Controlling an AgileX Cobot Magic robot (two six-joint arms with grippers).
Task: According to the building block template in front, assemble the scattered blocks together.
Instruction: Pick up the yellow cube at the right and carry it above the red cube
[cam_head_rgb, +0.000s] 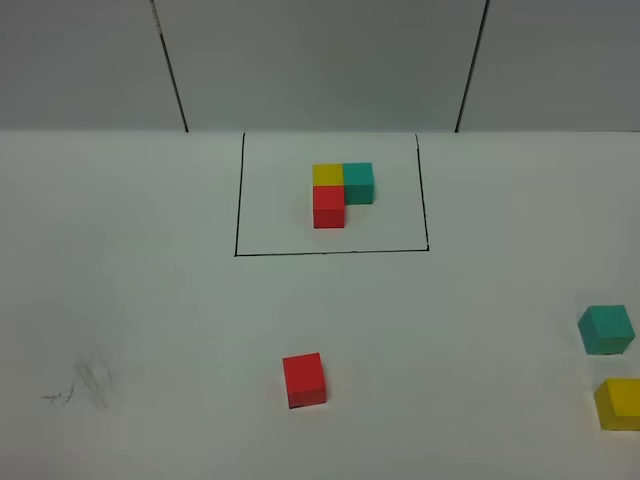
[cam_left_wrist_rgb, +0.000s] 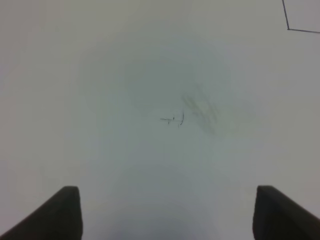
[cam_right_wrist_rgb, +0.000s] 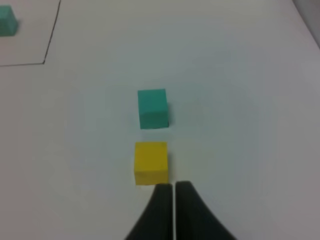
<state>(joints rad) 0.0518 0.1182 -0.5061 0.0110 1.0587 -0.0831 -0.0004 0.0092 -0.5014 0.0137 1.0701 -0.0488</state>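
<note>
The building block template (cam_head_rgb: 340, 193) is a yellow, teal and red L-shaped cluster inside a thin black outline at the back middle of the table. The scattered blocks lie apart: a red cube (cam_head_rgb: 304, 380) at the front middle, a teal cube (cam_head_rgb: 606, 329) and a yellow cube (cam_head_rgb: 620, 403) at the right edge. In the right wrist view my right gripper (cam_right_wrist_rgb: 173, 188) is shut and empty, just short of the yellow cube (cam_right_wrist_rgb: 151, 162), with the teal cube (cam_right_wrist_rgb: 152, 108) beyond it. My left gripper (cam_left_wrist_rgb: 165, 210) is open over bare table. Neither arm shows in the exterior high view.
A grey smudge with pen marks (cam_head_rgb: 90, 385) lies on the white table at the front left, also in the left wrist view (cam_left_wrist_rgb: 200, 112). A grey panelled wall (cam_head_rgb: 320, 60) stands behind the table. A corner of the template outline (cam_left_wrist_rgb: 288, 29) shows in the left wrist view.
</note>
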